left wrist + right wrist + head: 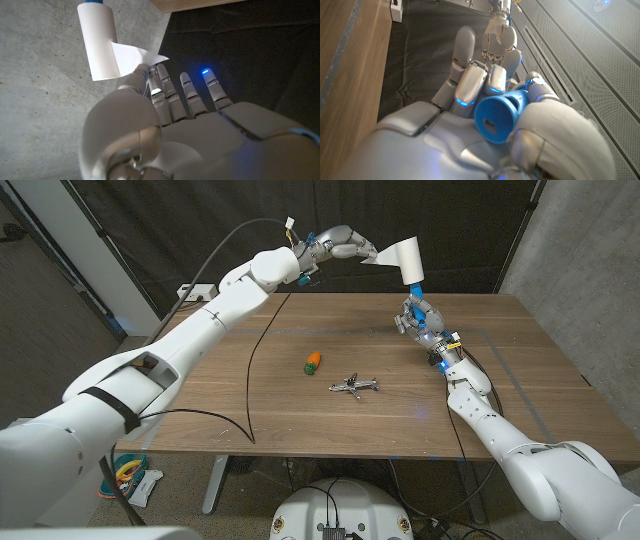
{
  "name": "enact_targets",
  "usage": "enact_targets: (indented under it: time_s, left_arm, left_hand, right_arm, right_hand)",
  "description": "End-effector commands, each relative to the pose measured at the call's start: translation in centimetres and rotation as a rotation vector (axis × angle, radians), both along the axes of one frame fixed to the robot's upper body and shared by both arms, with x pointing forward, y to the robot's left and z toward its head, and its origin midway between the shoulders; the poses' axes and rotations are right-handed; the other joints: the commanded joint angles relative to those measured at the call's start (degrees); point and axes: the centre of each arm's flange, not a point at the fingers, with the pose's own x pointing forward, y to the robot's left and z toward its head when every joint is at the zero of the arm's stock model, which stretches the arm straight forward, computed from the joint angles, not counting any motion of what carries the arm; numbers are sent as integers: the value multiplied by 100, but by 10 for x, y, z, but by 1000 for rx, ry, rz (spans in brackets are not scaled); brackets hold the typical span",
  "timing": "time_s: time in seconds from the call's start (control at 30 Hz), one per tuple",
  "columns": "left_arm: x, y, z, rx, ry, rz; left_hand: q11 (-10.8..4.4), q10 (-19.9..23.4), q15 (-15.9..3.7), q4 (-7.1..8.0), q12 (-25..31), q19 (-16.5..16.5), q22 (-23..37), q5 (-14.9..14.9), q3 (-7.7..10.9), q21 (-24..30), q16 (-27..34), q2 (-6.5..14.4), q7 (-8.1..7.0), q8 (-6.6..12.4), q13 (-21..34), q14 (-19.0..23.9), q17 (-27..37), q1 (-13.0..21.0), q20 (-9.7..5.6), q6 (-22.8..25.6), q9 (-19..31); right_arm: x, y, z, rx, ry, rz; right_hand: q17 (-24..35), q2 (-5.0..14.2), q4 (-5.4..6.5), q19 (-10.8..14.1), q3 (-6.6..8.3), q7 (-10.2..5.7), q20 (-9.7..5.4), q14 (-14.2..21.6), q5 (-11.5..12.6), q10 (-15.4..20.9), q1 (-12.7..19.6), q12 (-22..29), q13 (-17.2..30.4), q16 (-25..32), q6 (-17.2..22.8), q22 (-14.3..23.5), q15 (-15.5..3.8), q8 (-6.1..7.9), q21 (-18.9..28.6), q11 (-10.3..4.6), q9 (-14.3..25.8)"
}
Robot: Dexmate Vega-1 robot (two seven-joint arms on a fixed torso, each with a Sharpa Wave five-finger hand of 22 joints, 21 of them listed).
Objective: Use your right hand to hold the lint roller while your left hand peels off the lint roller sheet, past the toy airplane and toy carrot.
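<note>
Head view showed the right hand [418, 317] raised above the desk's [300, 420] far right part, fingers wrapped around the blue handle of the lint roller [405, 260], which stood upright with its white roll on top. The left hand [340, 246] hung high beyond the far edge, pinching the free corner of the lint roller sheet [378, 256] between thumb and fingertip, the other fingers extended. The sheet was lifted as a small flap, its root on the roll.

The toy carrot [313, 361] and toy airplane [354, 387] lay near the desk's middle, well apart from both hands.

The peel looked barely begun. The pinch appeared to cover only a thin corner, so the adhesive could pull the sheet out of the fingers, or the corner could tear and leave the rest stuck. If the pull ran at an angle to the roll, the sheet might rip unevenly. The roll probably turns freely on its handle, so a pull could merely spin it and unwind more paper. A hard tug might also twist the handle loose in the right hand's grasp.
</note>
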Motion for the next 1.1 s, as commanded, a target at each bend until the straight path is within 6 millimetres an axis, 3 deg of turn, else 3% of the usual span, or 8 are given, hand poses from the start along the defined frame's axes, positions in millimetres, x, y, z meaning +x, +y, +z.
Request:
enact_targets:
  time_s: [0.03, 0.1, 0.17, 0.2, 0.23, 0.43, 0.7, 1.1]
  left_arm:
    - [-4, -7, 3, 83, -8, 22]
    - [-4, -7, 3, 85, -5, 30]
    - [-4, -5, 2, 81, -1, 42]
    - [-5, -4, 2, 81, -5, 53]
    - [-5, -3, 1, 80, -10, 65]
    - [-9, 3, -3, 110, -31, 156]
    - [-10, 25, -14, 72, -28, 250]
    - [-15, 43, -25, 29, -34, 271]
  left_hand:
    - [-70, -143, -470, 190, -32, -99, -3, 193, 238, 94, -59, 178, 177, 211, 116, -126, 95, 177, 13, -207, 351]
    - [-38, -167, -507, 227, -10, -123, -10, 450, 388, 163, -103, 107, 253, 454, 197, -91, 129, 164, -23, -264, 630]
    - [-35, -147, -531, 255, 30, -153, -21, 1011, 549, 288, -177, -2, 362, 932, 312, -56, 187, 158, -56, -302, 1139]
    - [-26, -149, -549, 282, 38, -144, -25, 1234, 575, 347, -200, -47, 360, 1109, 353, -33, 209, 129, -101, -341, 1338]
    - [-37, -122, -567, 325, 61, -131, -34, 1571, 591, 436, -241, -119, 380, 1402, 410, -11, 237, 69, -128, -334, 1643]
    - [-73, -61, -608, 365, 101, -106, -68, 2300, 611, 615, -331, -304, 410, 2003, 512, 33, 292, -43, -204, -311, 2273]
    - [-91, -11, -619, 360, 126, -94, -95, 2719, 652, 732, -388, -414, 438, 2355, 568, 59, 327, -78, -235, -347, 2666]
    - [-109, 48, -632, 402, 156, -94, -133, 3215, 697, 877, -449, -556, 347, 2780, 641, 109, 378, -179, -258, -366, 3140]
  right_arm:
    - [3, 0, 0, 9, 1, 4]
    - [4, 0, 1, 7, 1, 4]
    - [5, 0, 1, 8, 1, 7]
    - [5, 0, 1, 5, 0, 5]
    - [6, 0, 2, 8, 1, 6]
    - [7, 0, 4, 12, 0, 5]
    - [8, 0, 5, 15, 4, -1]
    - [10, 6, 9, 5, 5, 0]
  right_hand:
    - [3, 283, 1125, 9, 1167, 362, -177, -14, -8, 157, -234, 815, 14, 39, 388, 2, -38, 33, 29, 19, -8]
    - [3, 283, 1124, 5, 1169, 361, -177, -14, -8, 151, -236, 813, 14, 39, 373, 2, -38, 51, 30, 21, 15]
    - [3, 283, 1123, 8, 1169, 368, -178, -14, -8, 155, -238, 814, 14, 40, 375, 2, -39, 53, 31, 4, 6]
    - [3, 283, 1123, 12, 1170, 366, -180, -14, -8, 155, -239, 814, 14, 40, 375, 2, -38, 54, 33, 16, -1]
    - [3, 283, 1123, 10, 1170, 367, -179, -14, -8, 153, -240, 813, 14, 40, 375, 2, -38, 59, 33, 9, 1]
    - [3, 285, 1121, 11, 1172, 367, -176, -14, -8, 152, -243, 813, 14, 40, 383, 2, -38, 57, 36, 12, -33]
    - [3, 286, 1119, 1, 1176, 369, -176, -15, -8, 152, -250, 813, 15, 39, 364, 2, -38, 88, 35, 13, -21]
    - [3, 287, 1117, 7, 1181, 369, -175, -13, -8, 156, -259, 815, 14, 40, 356, 2, -39, 111, 41, 14, -49]
